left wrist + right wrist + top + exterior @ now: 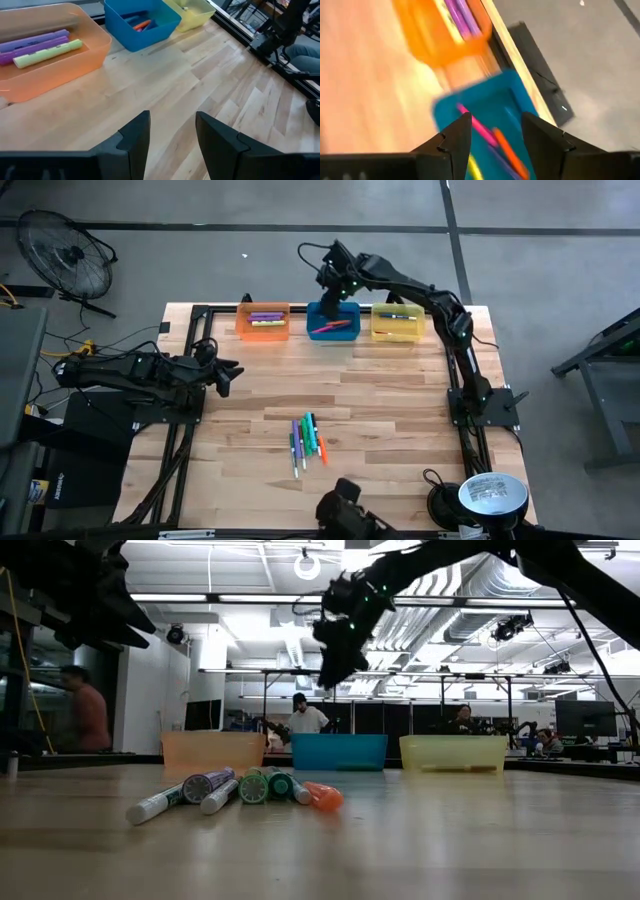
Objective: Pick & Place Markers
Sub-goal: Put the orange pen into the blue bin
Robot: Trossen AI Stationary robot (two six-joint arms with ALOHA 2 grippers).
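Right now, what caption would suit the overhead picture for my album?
Right gripper hovers open over the blue bin while the left gripper waits and loose markers lie mid-table.

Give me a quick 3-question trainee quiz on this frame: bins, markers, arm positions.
1. Multiple choice: the right end effector is above which bin? A) orange bin B) blue bin C) yellow bin
2. True or false: the left end effector holds a marker.
3. Fill in: the loose markers lie in a cluster on the ___, not in a bin.

Key
1. B: it hangs over the blue bin, between the orange bin and the yellow bin.
2. False: its fingers are open with nothing between them, over bare table.
3. Table.
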